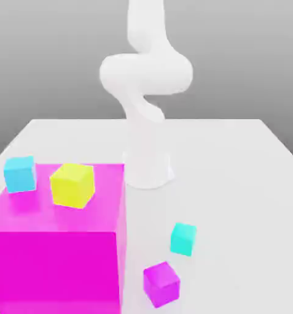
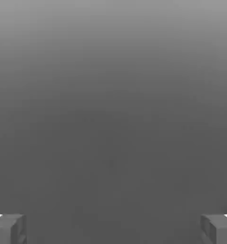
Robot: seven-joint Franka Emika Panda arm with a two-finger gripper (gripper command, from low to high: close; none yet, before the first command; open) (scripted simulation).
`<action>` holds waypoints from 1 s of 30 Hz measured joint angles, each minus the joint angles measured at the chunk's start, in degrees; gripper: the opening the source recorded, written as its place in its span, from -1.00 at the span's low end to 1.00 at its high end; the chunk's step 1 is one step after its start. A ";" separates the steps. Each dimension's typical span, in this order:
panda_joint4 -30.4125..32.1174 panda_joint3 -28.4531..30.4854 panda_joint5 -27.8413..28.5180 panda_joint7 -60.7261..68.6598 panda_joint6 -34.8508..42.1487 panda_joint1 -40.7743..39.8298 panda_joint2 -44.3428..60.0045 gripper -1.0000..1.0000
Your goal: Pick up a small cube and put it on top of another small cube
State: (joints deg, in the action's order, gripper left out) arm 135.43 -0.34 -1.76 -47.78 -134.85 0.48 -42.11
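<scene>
- My fingers [image 2: 113, 228] stood released, wide apart, grasping nothing.
- The small cube [image 1: 183, 238] sat on the desk [image 1: 234, 184], the small magenta cube [image 1: 161, 283] near its 7 o'clock.

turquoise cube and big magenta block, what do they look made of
Turquoise cube: looks like plain matte plastic; flat even colour, no grain, no glint. Magenta block: the same uniform matte look, possibly plastic or painted foam; faces differ only by shading. Both are simulator renders, so the material stays open.
</scene>
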 joint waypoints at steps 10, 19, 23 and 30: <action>17.05 -5.04 -6.07 -10.96 -14.49 2.59 18.09 0.00; 32.21 -12.26 0.05 -30.36 -32.10 2.34 40.23 0.00; 31.49 -6.53 7.45 -36.21 -38.83 6.39 48.68 0.00; 30.45 -0.34 9.03 -37.81 -44.75 12.42 55.74 -1.00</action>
State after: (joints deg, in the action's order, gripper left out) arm 165.88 -0.68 7.27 -85.59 -179.59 12.91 13.63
